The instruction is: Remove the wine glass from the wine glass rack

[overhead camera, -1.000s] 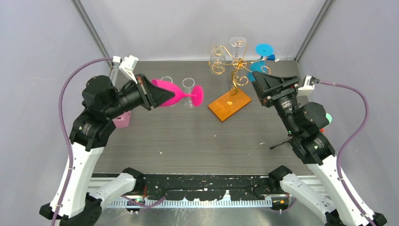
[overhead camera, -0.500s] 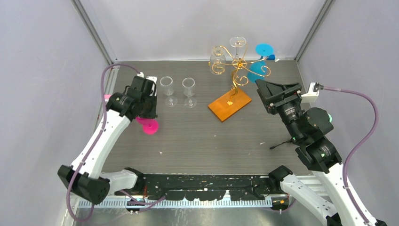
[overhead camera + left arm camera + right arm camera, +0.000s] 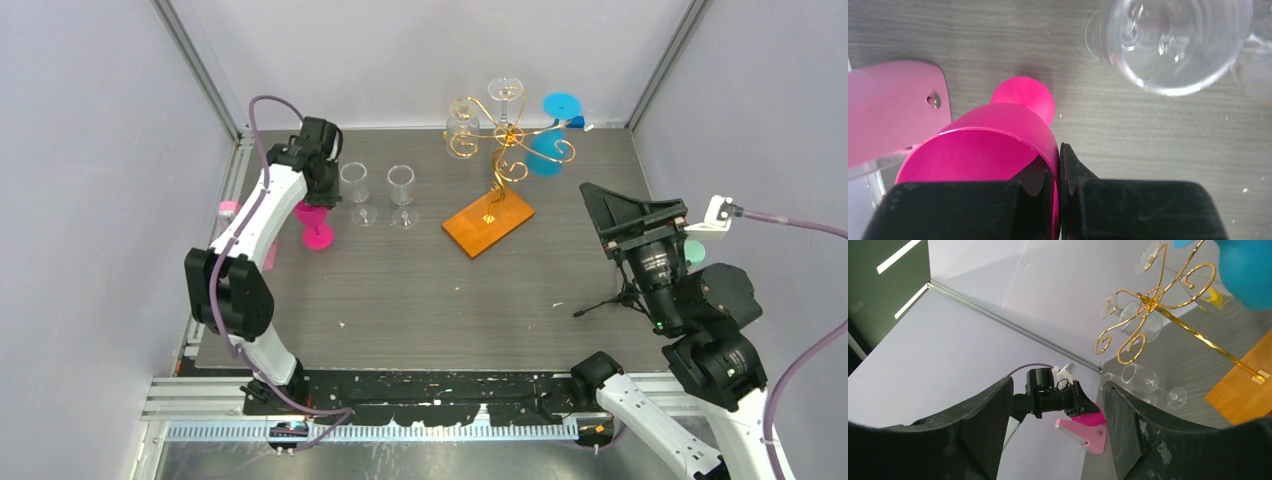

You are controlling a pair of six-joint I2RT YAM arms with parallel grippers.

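Observation:
The wine glass rack (image 3: 505, 135) of gold wire stands on its orange base (image 3: 489, 222) at the back middle; it also shows in the right wrist view (image 3: 1148, 305). A blue wine glass (image 3: 545, 152) and clear glasses (image 3: 462, 125) hang on it. My left gripper (image 3: 318, 188) is shut on the rim of a pink wine glass (image 3: 983, 150), one finger inside and one outside. The glass is upright, with its foot (image 3: 318, 238) at or just above the table at the back left. My right gripper (image 3: 632, 200) is open and empty, to the right of the rack and apart from it.
Two clear wine glasses (image 3: 353, 190) (image 3: 401, 190) stand just right of the pink glass; one shows close by in the left wrist view (image 3: 1173, 45). A flat pink piece (image 3: 893, 110) lies to its left. A small black tripod (image 3: 600, 303) lies near the right arm.
My left arm turned the pink glass from lying sideways to upright and carried it down to the back left beside the clear glasses. My right arm drew back to the right, away from the rack.

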